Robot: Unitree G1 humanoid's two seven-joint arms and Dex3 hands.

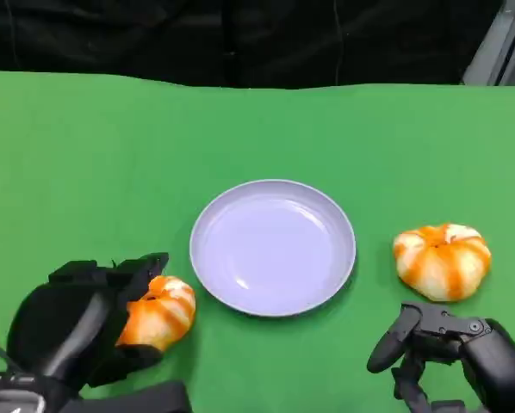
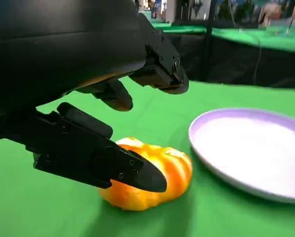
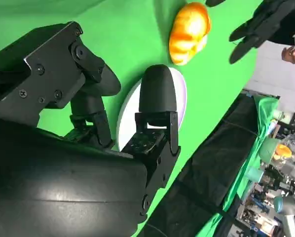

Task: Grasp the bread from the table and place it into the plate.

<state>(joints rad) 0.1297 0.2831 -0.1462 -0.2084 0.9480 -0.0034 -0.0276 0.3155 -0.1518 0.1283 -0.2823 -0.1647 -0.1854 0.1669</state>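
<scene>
The left hand [image 1: 85, 323] cups the near bread [image 1: 158, 311] on the bench [image 1: 85, 155], just beside the plate [image 1: 273, 247]; fingers flank it, grip not yet closed. The bread likely is light and soft: grasp across its sides, gently. The right hand [image 1: 451, 353] is empty, fingers apart.

left hand [image 1: 85, 323] hides bread [image 1: 158, 311] (partly)

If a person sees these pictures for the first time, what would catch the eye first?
Probably the pale purple plate, empty at the middle of the green table. Next, two orange-striped breads: one at the plate's left with the left hand around it, one lying free at its right, beyond the right hand.
</scene>
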